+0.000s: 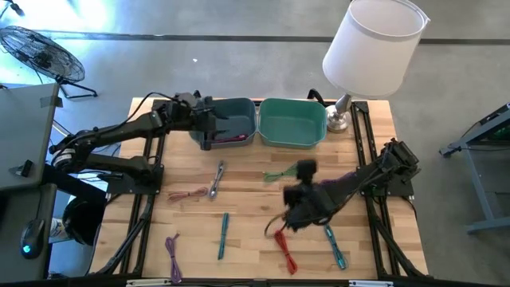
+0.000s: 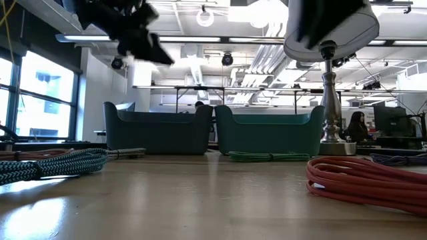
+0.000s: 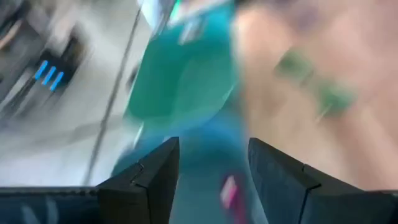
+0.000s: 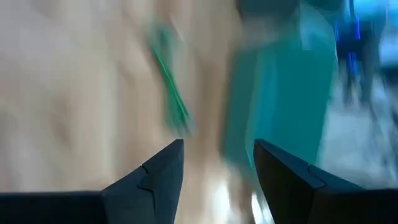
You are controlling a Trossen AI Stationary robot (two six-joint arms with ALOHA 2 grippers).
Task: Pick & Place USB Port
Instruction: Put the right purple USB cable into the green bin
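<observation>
The left gripper [image 1: 209, 127] hangs over the blue bin [image 1: 239, 108], fingers [image 3: 155, 177] spread apart with nothing between them; a pink cable [image 1: 231, 138] lies in the bin just below the fingertips, which suggests a drop-off position. The right gripper [image 1: 296, 209] hovers over the table [image 1: 247, 247], fingers [image 4: 163, 169] also parted and empty. A green cable lies just beside its fingertips, a red cable farther off, and a teal cable [image 1: 335, 247] on the other side. The green bin [image 1: 293, 104] stands beyond, beside a lamp [image 1: 374, 36]. Loose cables remain scattered: 1 blue [image 1: 223, 235], 2 purple [image 1: 173, 253], 1 pinkish [image 1: 187, 194], 1 grey [image 1: 217, 179]. The right gripper appears poised to select its next cable.
</observation>
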